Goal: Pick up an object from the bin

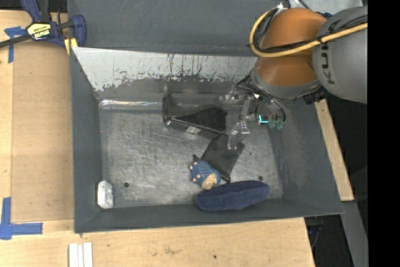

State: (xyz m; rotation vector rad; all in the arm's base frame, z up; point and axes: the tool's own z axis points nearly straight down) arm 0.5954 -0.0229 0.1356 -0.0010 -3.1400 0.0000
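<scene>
Black flat piece [217, 158]: lies on the bin [187, 22] floor, its upper end directly under the gripper [238, 132]. Gripper opening and hold: cannot be determined. Below-left of the gripper: small blue toy [203, 174]. Further below: dark blue pouch [231, 196].

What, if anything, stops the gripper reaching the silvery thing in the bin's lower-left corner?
Little, so probably yes: nothing lies on the silvery thing, though the bin walls close by may crowd the gripper.

Front: dark blue pouch [232, 196], blue-yellow toy [204, 174] just beside; silvery lump [105, 194], front-left corner.
</scene>
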